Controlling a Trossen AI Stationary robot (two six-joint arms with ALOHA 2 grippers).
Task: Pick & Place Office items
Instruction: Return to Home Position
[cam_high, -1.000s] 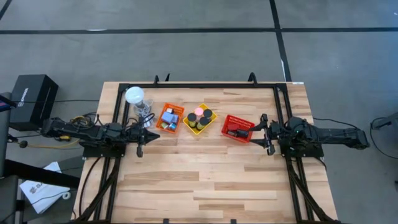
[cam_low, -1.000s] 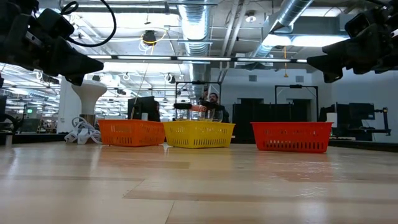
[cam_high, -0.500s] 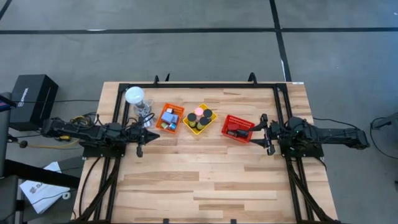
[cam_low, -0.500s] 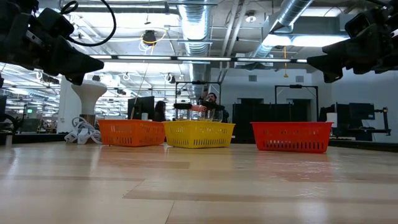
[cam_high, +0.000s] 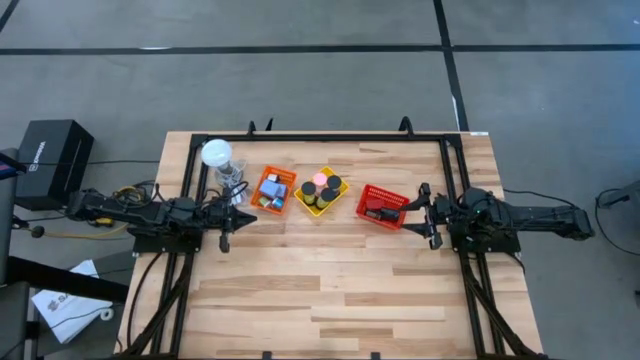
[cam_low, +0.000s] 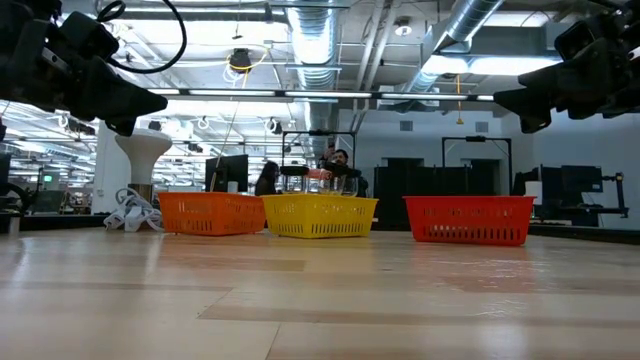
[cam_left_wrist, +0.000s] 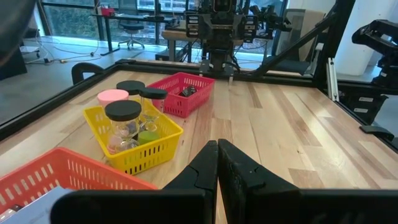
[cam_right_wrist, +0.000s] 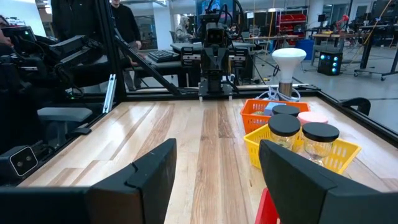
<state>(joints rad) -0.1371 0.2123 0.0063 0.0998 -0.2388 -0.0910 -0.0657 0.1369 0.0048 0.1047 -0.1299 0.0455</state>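
Only background person (cam_low: 268, 179) moved, office items (cam_high: 320, 190) between end effectors (cam_high: 246, 213) (cam_high: 417, 212)

**Only the room behind the worktop (cam_low: 320, 300) has changed**

In the low view we see a second person (cam_low: 268, 178), a dark figure far off above the gap between the orange basket (cam_low: 212, 213) and the yellow basket (cam_low: 320, 216). This figure was not there a second ago. Half a second ago it showed a little more over the orange basket, and now it stands slightly nearer the other person (cam_low: 343, 160). It is small and dim, so this shift is probably real, though we cannot be certain.
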